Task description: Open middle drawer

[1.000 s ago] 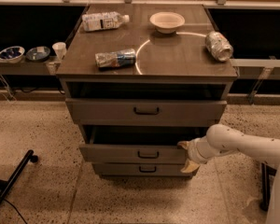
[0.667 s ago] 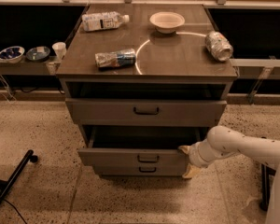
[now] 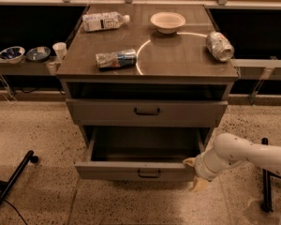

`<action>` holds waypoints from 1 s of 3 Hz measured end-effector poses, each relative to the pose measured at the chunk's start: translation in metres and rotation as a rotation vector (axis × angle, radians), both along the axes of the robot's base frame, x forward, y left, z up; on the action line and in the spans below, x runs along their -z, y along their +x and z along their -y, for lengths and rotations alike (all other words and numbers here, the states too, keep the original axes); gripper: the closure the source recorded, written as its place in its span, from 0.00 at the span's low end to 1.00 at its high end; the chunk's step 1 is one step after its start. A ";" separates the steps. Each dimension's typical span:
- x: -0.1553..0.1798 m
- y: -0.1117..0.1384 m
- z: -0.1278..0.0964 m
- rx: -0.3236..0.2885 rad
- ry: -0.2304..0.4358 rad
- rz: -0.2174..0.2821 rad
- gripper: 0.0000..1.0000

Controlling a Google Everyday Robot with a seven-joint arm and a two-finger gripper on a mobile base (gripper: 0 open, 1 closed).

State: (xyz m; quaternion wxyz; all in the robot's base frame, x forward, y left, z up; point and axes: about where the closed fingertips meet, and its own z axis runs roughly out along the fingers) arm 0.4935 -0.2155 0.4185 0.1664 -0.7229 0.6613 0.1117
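The end effector (image 3: 195,173) rests against the right end of the middle drawer (image 3: 136,170) front, at 5 o'clock of the bench (image 3: 178,62); how far open it is cannot be told. The drawer stands pulled out. The bench carries three lying drink containers (image 3: 116,59) and one bowl (image 3: 167,22).
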 end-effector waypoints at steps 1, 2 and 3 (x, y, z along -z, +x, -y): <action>0.001 -0.030 0.008 0.011 -0.027 -0.056 0.32; -0.002 -0.030 0.008 0.011 -0.027 -0.056 0.35; -0.039 -0.024 0.006 0.045 0.016 0.030 0.35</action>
